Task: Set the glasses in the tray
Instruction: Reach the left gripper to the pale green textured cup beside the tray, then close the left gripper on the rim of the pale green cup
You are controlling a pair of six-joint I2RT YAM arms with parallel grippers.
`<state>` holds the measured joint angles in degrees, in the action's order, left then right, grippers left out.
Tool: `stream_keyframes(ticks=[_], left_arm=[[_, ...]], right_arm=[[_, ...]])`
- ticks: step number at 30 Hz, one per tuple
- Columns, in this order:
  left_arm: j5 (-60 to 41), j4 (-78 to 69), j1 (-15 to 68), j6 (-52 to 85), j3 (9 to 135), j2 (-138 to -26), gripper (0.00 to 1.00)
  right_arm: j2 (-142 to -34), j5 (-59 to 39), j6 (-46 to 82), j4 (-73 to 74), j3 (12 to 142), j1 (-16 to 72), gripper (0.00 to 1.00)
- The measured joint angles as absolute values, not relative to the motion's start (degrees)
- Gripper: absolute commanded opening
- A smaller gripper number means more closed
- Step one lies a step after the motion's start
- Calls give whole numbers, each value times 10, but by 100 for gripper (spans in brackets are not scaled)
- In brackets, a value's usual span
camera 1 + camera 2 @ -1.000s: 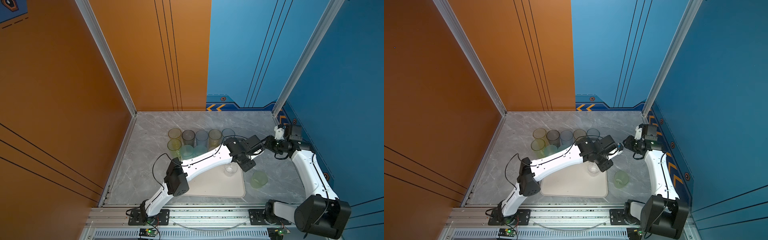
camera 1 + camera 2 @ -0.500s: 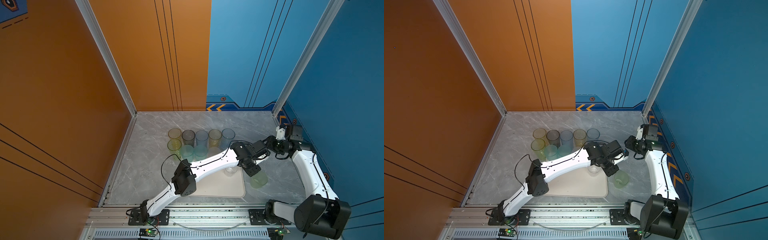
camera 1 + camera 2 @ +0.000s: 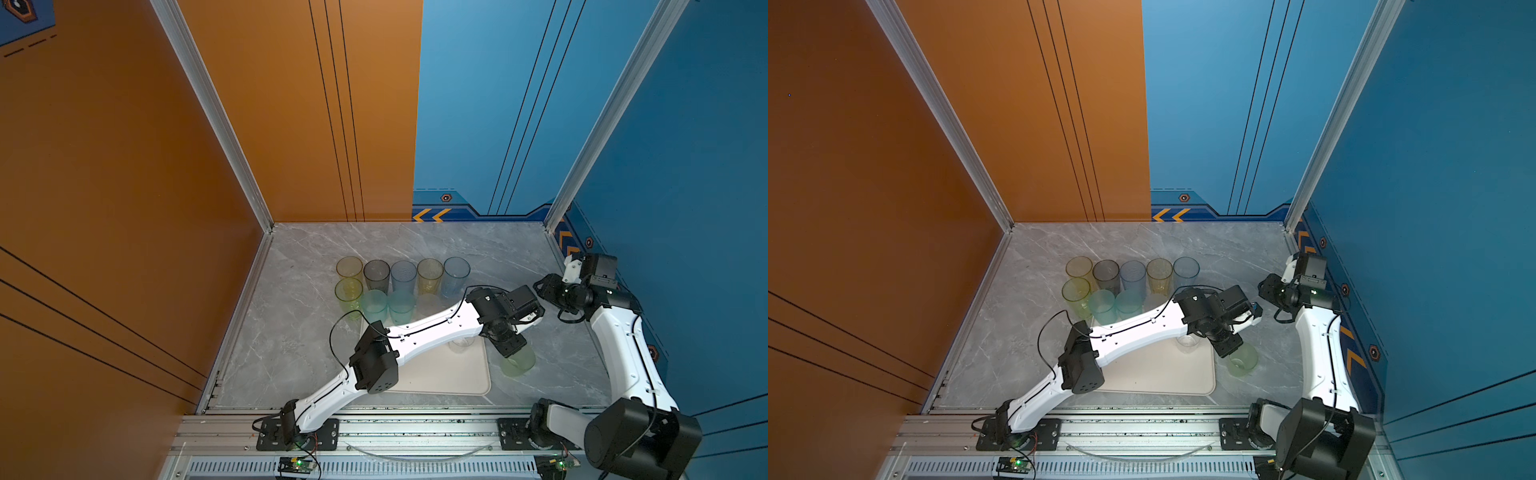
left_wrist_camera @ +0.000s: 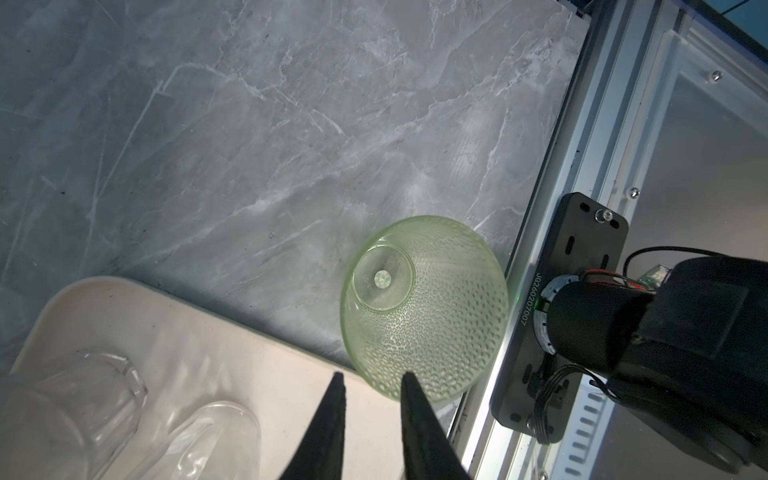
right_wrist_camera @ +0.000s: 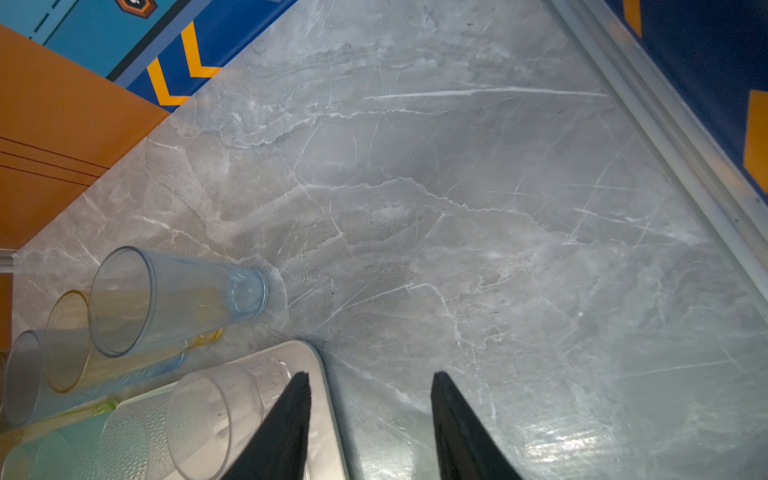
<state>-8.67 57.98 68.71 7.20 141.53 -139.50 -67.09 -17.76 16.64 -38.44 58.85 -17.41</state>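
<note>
The cream tray (image 3: 453, 376) lies at the table's front middle, with a clear glass (image 3: 461, 344) standing on its far right part. A pale green textured glass (image 3: 517, 362) (image 4: 424, 307) stands upright on the table just right of the tray. My left gripper (image 3: 509, 345) (image 4: 374, 376) hovers at that glass's far-left rim, jaws slightly open and empty. Several tall glasses (image 3: 403, 275) stand behind the tray, and shorter teal glasses (image 3: 374, 303) stand on its back part. My right gripper (image 3: 545, 289) (image 5: 372, 374) is open and empty over bare table beside the tray's far right corner (image 5: 328, 399).
The left arm (image 3: 432, 328) stretches diagonally across the tray and hides much of it. The right side wall and its rail (image 5: 673, 137) run close to the right arm. Bare marble (image 3: 415, 243) lies behind the glass rows. A metal rail (image 3: 415, 428) edges the front.
The left gripper has swung right, from over the clear glass on the tray to the pale green glass, and its jaws have parted a little. The right gripper has drawn back and opened wider.
</note>
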Motion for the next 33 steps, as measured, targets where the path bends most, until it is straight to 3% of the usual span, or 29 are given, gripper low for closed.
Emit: stream_keyframes(ticks=[33], left_arm=[[-71, 574, 687, 72, 1445, -1446, 23]], right_arm=[[-668, -193, 168, -376, 582, -181, 47]])
